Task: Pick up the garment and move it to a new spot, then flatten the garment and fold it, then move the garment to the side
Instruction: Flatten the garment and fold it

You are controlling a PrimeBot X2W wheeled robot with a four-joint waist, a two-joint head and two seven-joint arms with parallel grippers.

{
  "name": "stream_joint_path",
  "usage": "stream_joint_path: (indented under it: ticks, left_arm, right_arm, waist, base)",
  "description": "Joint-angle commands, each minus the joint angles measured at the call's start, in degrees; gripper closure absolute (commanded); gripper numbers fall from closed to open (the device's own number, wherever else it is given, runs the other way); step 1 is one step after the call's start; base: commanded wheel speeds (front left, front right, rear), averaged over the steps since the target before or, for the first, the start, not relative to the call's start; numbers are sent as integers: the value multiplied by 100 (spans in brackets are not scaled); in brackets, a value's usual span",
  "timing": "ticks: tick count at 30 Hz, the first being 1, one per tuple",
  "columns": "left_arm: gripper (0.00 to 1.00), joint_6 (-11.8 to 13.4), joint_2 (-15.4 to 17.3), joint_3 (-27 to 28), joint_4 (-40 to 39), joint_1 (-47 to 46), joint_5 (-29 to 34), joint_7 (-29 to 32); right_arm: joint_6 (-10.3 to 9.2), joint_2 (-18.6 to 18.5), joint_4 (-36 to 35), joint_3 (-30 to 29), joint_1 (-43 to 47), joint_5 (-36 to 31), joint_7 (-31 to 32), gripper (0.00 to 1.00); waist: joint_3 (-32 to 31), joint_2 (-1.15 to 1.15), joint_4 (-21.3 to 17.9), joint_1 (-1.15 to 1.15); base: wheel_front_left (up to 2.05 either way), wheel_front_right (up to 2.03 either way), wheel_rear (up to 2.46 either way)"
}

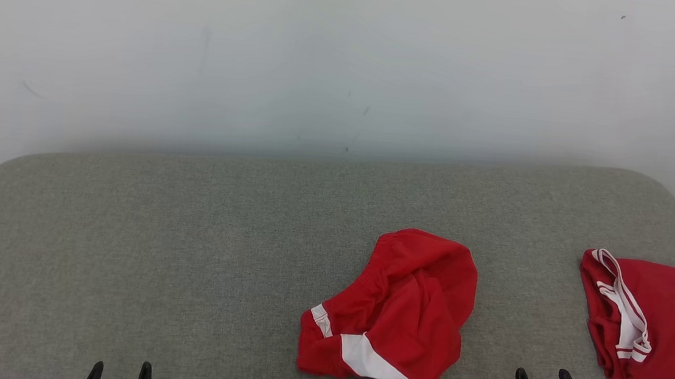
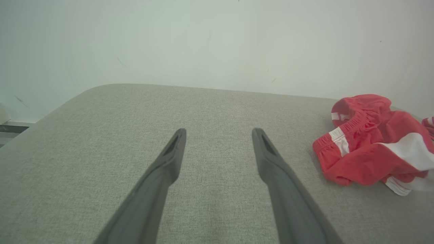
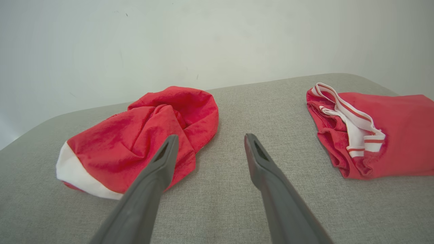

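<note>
Left claw [image 1: 121, 367] and right claw [image 1: 541, 374] both hang spread and empty, garment [image 1: 391, 313] lies crumpled on the worktop [image 1: 185, 249], untouched, so I judge pickup, flattening, folding and shifting aside all yet to do.

red garment [image 1: 400, 305], white bands at hem, gathered elastic waistband; crumpled in a loose heap, neither flat nor folded; lies on the grey fabric surface [image 1: 185, 249], slightly right of centre, toward the near edge
</note>
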Motion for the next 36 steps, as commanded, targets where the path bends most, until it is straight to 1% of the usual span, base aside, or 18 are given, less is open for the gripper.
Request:
stream_joint_path:
  ticks: [1, 7, 12, 15, 19, 25, 26, 27, 28, 29, 36]
  left_arm:
    - [0, -4, -20, 27, 28, -20, 36, -16]
    - [0, -37, -5, 41, 70, -85, 69, -17]
    - [0, -38, 95, -196, 312, -351, -51, -17]
    - [0, -41, 243, -560, 486, -683, -232, 109]
    - [0, -37, 533, -1173, 618, -1295, -741, 599]
    - [0, -38, 1040, -2211, 828, -2213, -1549, 1383]
    - [0, -38, 1089, -2382, 871, -2351, -1668, 1495]
    - [0, -38, 1089, -2382, 871, -2351, -1668, 1495]
    - [0, -37, 1209, -2681, 976, -2584, -1904, 1659]
    - [0, -37, 1209, -2681, 976, -2584, -1904, 1659]
    - [0, -38, 1499, -3525, 1343, -3229, -2449, 1992]
  right_arm:
    - [-14, 16, -31, 4, -7, 10, -5, 0]
    - [-14, 21, -41, 37, -38, 28, -1, 0]
    - [-14, 39, -17, 107, -100, 24, 6, 0]
    - [-14, 35, -6, 182, -169, 26, 24, 0]
    - [-15, 18, 0, 271, -210, 48, 29, 0]
    - [-15, 5, 5, 408, -334, 64, 35, 0]
    - [-15, 3, 9, 418, -362, 68, 34, 0]
    - [-15, 3, 9, 418, -362, 68, 34, 0]
    - [-15, 6, 12, 468, -422, 67, 31, 0]
    - [-15, 6, 12, 468, -422, 67, 31, 0]
    - [-15, 42, 42, 600, -544, 118, -7, 0]
  waist:
    - [6, 0, -3, 0]
    - [55, 0, -23, 0]
    - [106, 0, -103, 0]
    - [134, 0, -202, 0]
    - [187, 0, -391, 0]
    - [314, 0, -825, 0]
    - [342, 0, -905, 0]
    - [342, 0, -905, 0]
    - [401, 0, -1071, 0]
    - [401, 0, -1071, 0]
    - [615, 0, -1616, 0]
  base:
    - [0, 0, 0]
    - [0, 0, 0]
    - [0, 0, 0]
    - [0, 0, 0]
    - [0, 0, 0]
    - [0, 0, 0]
    - [0, 0, 0]
    - [0, 0, 0]
    - [0, 0, 0]
    - [0, 0, 0]
    - [0, 0, 0]
